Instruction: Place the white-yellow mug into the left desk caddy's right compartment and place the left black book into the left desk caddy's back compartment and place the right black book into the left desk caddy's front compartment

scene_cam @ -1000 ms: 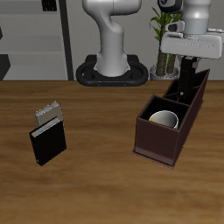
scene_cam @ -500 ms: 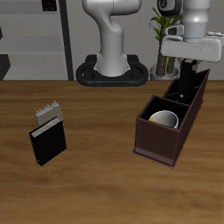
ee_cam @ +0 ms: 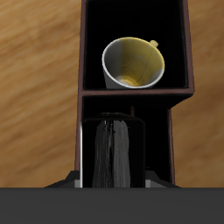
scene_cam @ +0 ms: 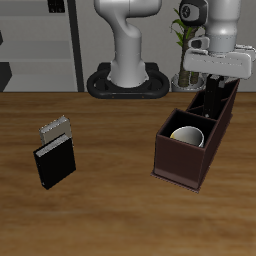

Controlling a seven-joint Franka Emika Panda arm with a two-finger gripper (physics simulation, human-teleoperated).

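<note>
Caddy first: the left desk caddy [scene_cam: 196,138] sits dark and long at about three o'clock on the table [scene_cam: 110,200]. Its right compartment [ee_cam: 136,44] holds the white-yellow mug [scene_cam: 186,136], tipped (handle outward). One black book [ee_cam: 112,154] stands in a narrow slot; another [scene_cam: 55,163] stands at nine o'clock. Above hangs the gripper [scene_cam: 214,78], clenched on the book in the slot.

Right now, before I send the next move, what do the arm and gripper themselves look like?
The arm is glossy white, built of rounded segments on a round black base plate. The gripper has a boxy white-grey hand body with dark fingers below it. In the wrist view a dark, flat edge of the hand and the fingers show. No cables are visible.
</note>
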